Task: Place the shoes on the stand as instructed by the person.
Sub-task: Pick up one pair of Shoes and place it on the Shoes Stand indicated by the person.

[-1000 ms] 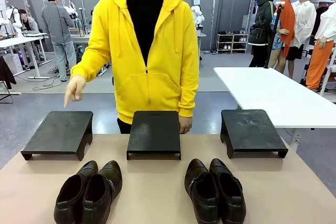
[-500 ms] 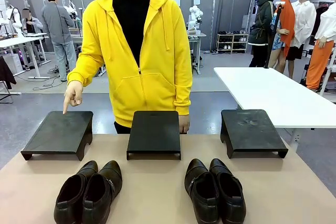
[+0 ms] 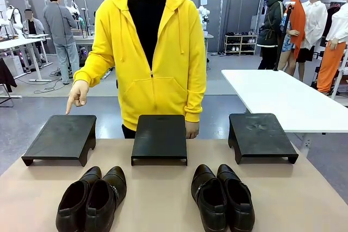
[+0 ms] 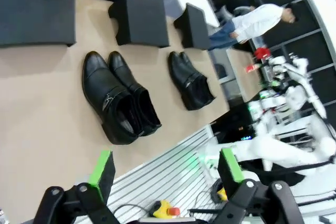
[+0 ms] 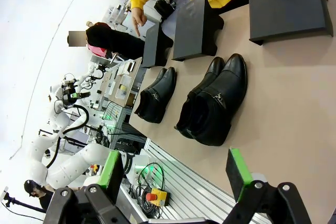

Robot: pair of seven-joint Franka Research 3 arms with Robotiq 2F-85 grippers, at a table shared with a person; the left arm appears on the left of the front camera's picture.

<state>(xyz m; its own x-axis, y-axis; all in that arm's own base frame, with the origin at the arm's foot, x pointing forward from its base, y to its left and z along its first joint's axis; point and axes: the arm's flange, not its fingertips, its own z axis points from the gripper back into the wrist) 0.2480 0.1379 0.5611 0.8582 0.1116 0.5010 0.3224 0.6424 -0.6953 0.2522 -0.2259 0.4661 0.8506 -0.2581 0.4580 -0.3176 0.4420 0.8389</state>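
Two pairs of glossy black shoes rest on the tan table: the left pair [image 3: 91, 199] and the right pair [image 3: 222, 197], toes toward three black stands. The person [image 3: 152, 52] in a yellow hoodie stands behind the middle stand [image 3: 160, 137]; one hand [image 3: 78, 94] points down at the left stand [image 3: 61, 138]. The right stand [image 3: 261, 136] is bare. My left gripper [image 4: 165, 169] hangs open above the table's near edge, with the left pair [image 4: 118, 98] ahead of it. My right gripper [image 5: 176, 169] is open too, the right pair [image 5: 212, 103] ahead of it.
A white table [image 3: 283, 99] stands at the right behind the person. In the left wrist view, a red stop button [image 4: 169, 212] and a ribbed metal frame [image 4: 168, 174] lie below the table's near edge. Other people stand far off in the room.
The person has straightened back toward the middle, and the pointing hand has stayed over the left stand, lifting slightly. Shoes and stands have not moved.
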